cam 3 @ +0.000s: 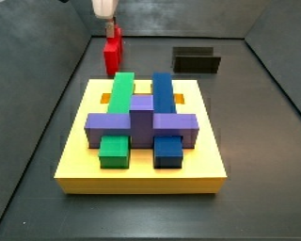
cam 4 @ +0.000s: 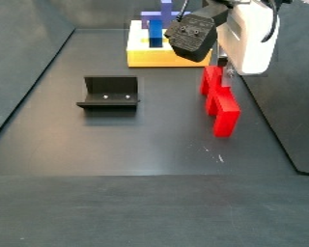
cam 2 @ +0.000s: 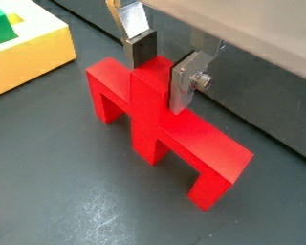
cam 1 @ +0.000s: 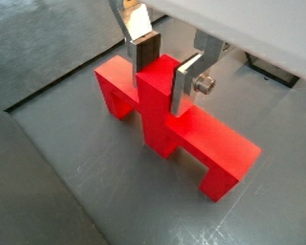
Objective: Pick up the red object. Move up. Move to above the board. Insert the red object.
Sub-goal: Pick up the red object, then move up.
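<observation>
The board (cam 3: 140, 162) is seen on the dark surface (cam 4: 131, 145), with the red object (cam 1: 163, 120) standing on that surface just beyond the board's far edge. The object is judged stiff, light and smooth, so its central stem is the best hold; the gripper (cam 1: 166, 67) is placed there, its fingers (cam 1: 187, 81) set against the stem's two sides, apparently clamped.

Bright red object (cam 1: 182, 124), yellow board (cam 3: 140, 171) with purple, green, blue blocks, silver-fingered gripper (cam 1: 168, 63) at the red stem, upper centre.
</observation>
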Controlling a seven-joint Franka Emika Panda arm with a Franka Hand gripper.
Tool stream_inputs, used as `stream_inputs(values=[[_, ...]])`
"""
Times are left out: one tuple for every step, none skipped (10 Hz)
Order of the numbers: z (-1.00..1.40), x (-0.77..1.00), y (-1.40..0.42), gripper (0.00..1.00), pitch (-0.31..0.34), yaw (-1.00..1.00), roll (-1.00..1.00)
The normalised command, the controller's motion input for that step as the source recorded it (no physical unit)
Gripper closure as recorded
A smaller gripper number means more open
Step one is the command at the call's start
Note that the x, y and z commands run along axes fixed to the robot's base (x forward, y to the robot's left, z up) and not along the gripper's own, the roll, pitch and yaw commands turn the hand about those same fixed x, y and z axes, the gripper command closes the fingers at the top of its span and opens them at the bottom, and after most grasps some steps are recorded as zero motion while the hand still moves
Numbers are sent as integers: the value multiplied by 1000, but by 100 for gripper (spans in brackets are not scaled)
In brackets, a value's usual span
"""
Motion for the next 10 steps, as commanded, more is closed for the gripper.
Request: stream_inputs(values=[[0, 0, 0, 100, 0, 0, 0], [0, 0, 0, 100, 0, 0, 0], [0, 0, 0, 100, 0, 0, 0], [0, 0, 0, 100, 0, 0, 0], [0, 0, 0, 100, 0, 0, 0], [0, 0, 0, 100, 0, 0, 0], [0, 0, 0, 100, 0, 0, 0], [0, 0, 0, 100, 0, 0, 0], [833, 0, 0, 100, 0, 0, 0], [803, -87, -10, 100, 80, 36, -22]])
